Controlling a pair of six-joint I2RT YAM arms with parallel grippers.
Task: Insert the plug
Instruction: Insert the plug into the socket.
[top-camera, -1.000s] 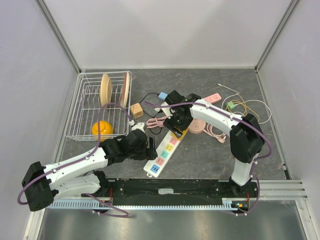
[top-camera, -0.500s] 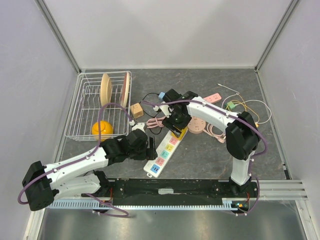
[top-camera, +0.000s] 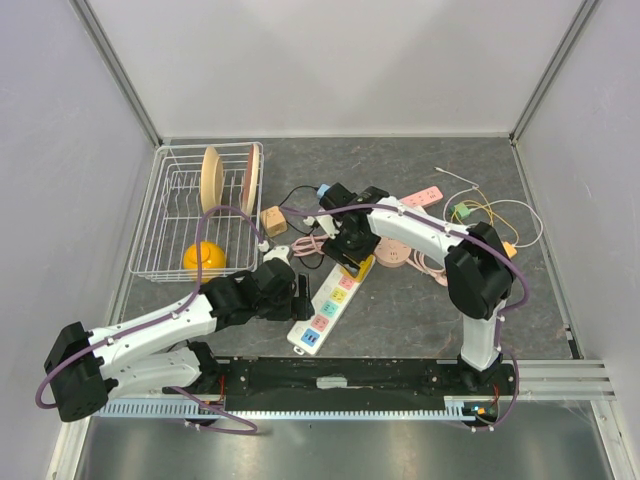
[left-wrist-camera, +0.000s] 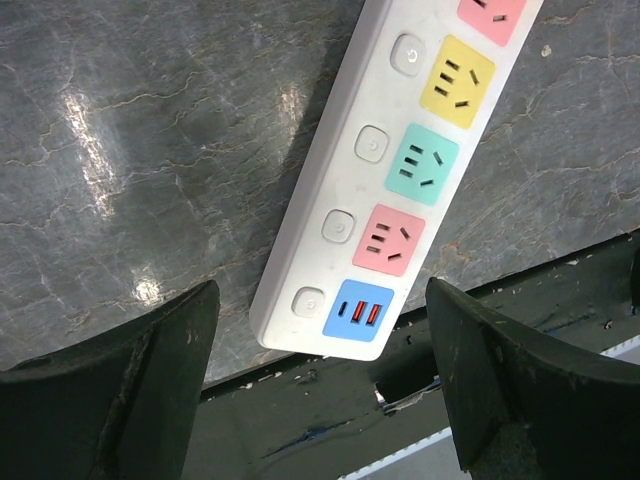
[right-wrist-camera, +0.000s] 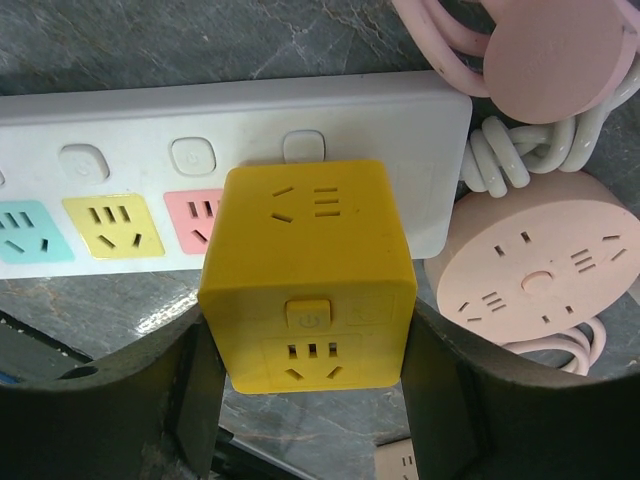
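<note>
Yellow cube adapter (right-wrist-camera: 305, 250) sits clamped between the fingers of the right end effector (right-wrist-camera: 305, 340), one pad on each side face. One socket face of the cube is turned up and another, with a button above its socket, faces the wrist camera. It stands over the far end of the white power strip (top-camera: 325, 310), covering the last position; whether its pins are seated cannot be told. The strip's long axis runs diagonally on the worktop (top-camera: 420, 300), its blue USB end toward the near edge and its other end toward the far right. The left end effector (left-wrist-camera: 320, 310) hangs over that USB end with its fingers wide apart, gripping nothing.

Since a second ago the right arm's elbow has swung inward toward the middle, and its end effector has edged slightly left; the left arm and strip have not moved.

The worktop is dark grey, marbled stone, enclosed by pale walls (top-camera: 330, 60). Round pink sockets (right-wrist-camera: 540, 265) lie just beside the strip's far end.
</note>
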